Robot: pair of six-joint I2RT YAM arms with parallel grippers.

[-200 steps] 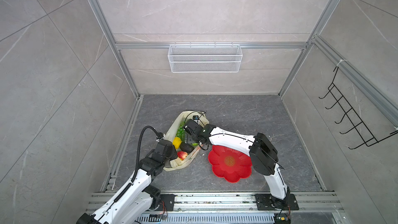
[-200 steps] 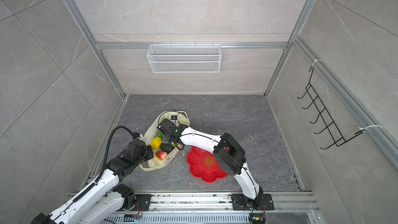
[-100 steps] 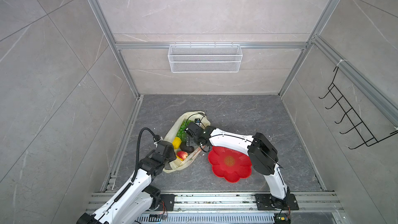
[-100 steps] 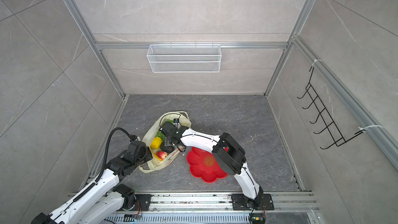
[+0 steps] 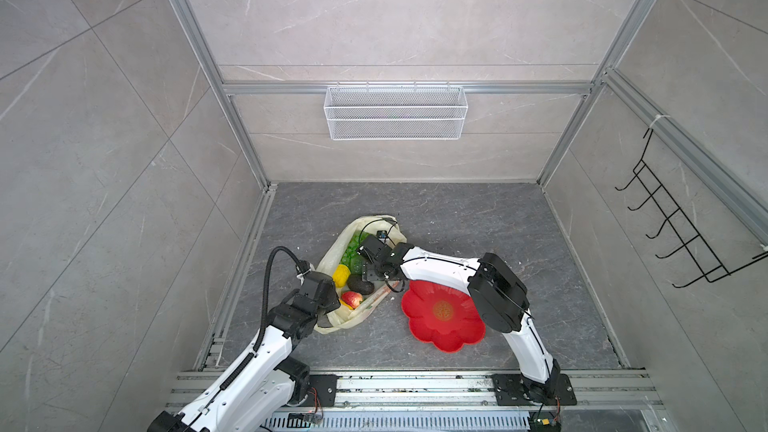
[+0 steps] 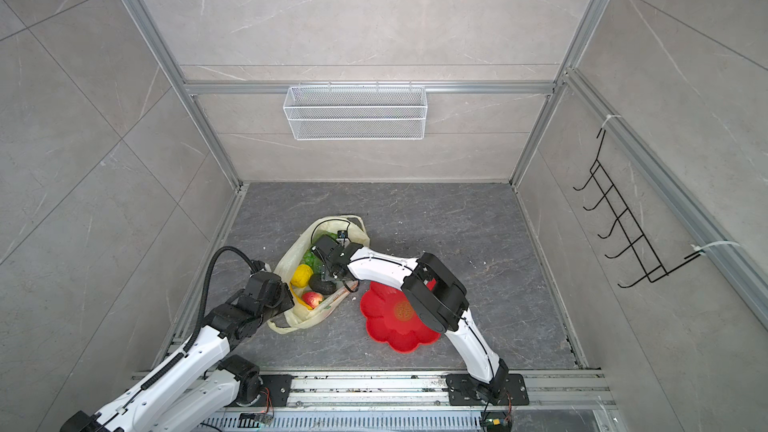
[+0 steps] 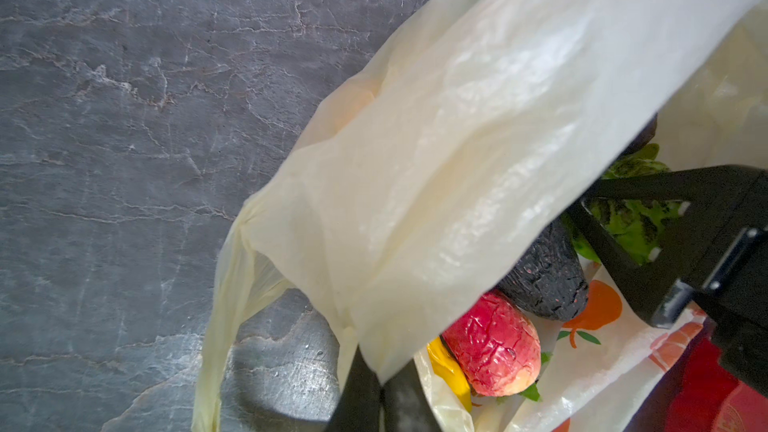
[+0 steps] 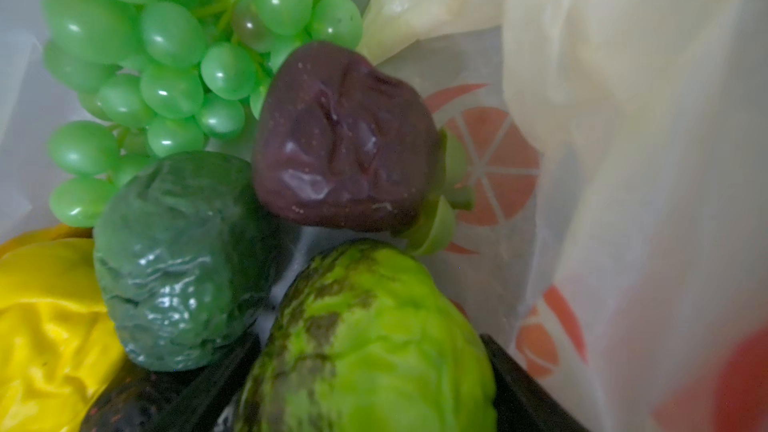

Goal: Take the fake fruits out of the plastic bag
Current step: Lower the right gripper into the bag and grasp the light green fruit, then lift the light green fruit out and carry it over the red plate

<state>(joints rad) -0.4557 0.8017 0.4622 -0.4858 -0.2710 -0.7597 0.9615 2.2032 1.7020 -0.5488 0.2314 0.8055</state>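
Note:
The plastic bag (image 5: 332, 257) (image 6: 291, 261) lies open on the floor left of centre, with the fake fruits inside: green grapes (image 5: 352, 251) (image 8: 187, 56), lemon (image 5: 341, 275) (image 6: 301, 275), dark avocado (image 5: 360, 283) (image 7: 544, 280), red apple (image 5: 351, 299) (image 7: 490, 347). My left gripper (image 5: 333, 304) (image 7: 380, 388) is shut on the bag's near rim and holds it up. My right gripper (image 5: 369, 277) (image 8: 365, 409) reaches into the bag, its fingers pressed on both sides of the bumpy green ball (image 8: 374, 347) (image 7: 631, 222). A maroon fruit (image 8: 340, 139) and a dark green one (image 8: 178, 259) lie beside it.
A red flower-shaped plate (image 5: 442, 317) (image 6: 399, 320) sits on the floor right of the bag, under my right forearm. A white wire basket (image 5: 395, 112) hangs on the back wall and a black hook rack (image 5: 681, 234) on the right wall.
My right gripper has sunk a little deeper into the bag toward the front, and its jaws have narrowed round the bumpy green ball. The left gripper has kept its hold on the rim.

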